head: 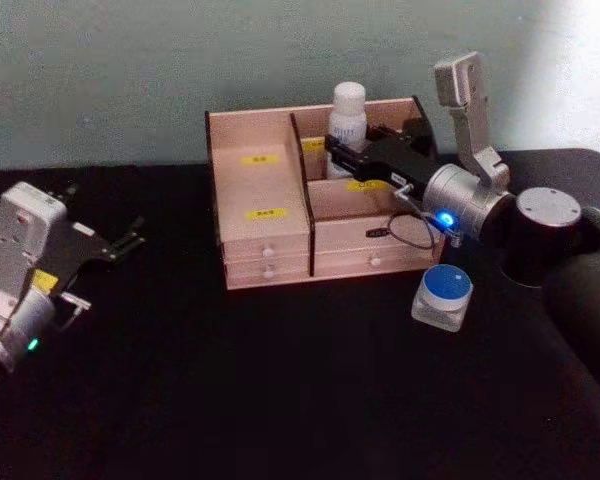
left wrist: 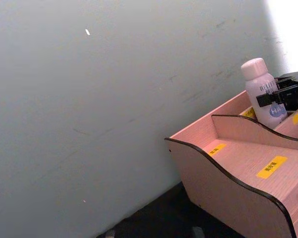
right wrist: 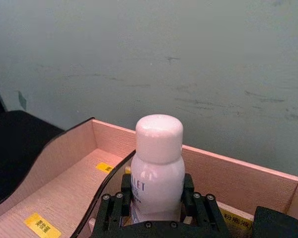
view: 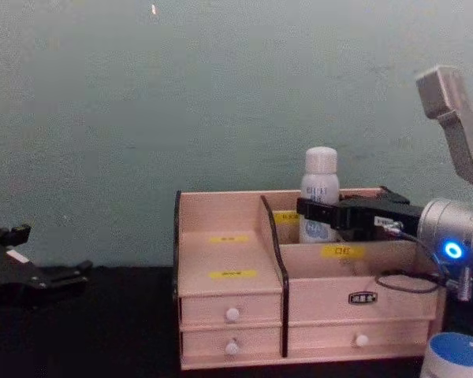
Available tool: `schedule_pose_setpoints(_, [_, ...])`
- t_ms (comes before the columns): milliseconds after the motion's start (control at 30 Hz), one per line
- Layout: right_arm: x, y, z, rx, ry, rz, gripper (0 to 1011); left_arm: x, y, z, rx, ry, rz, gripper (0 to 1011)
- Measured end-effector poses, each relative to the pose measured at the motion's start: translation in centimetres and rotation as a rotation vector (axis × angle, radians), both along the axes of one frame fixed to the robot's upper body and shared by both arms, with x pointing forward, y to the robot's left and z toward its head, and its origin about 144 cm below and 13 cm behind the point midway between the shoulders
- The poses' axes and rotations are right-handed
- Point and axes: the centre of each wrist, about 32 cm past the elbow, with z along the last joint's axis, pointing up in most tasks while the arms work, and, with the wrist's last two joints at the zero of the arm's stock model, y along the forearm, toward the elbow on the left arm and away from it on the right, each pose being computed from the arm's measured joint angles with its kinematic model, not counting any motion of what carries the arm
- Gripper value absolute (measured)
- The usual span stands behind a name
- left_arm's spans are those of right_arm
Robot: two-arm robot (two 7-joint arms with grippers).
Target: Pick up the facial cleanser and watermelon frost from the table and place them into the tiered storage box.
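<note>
Blue-lidded jar sits on the black bench while the right claw pinches the facial cleanser bottle at the tiered storage box.

The jar, clear-sided, stands just in front of the box's right front corner, apart from it and below the right arm's wrist. The right claw reaches in from the right over the box's right half, and its black fingers press on either side of the white, round-capped bottle. The bottle is upright within the rear right compartment, close to the back wall; whether its base rests on the compartment floor cannot be told. The left claw hangs at the bench's left side, well apart from the box, its fingers spread and holding nothing.
</note>
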Motion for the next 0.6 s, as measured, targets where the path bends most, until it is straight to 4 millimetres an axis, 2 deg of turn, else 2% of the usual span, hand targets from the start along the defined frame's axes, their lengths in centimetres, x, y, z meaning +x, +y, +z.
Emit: schedule_pose_setpoints(600, [0.0,-0.04,-0.01,-0.001,0.001,-0.001,612,0.0,0.0,0.0,0.0,0.0,0.0,1001])
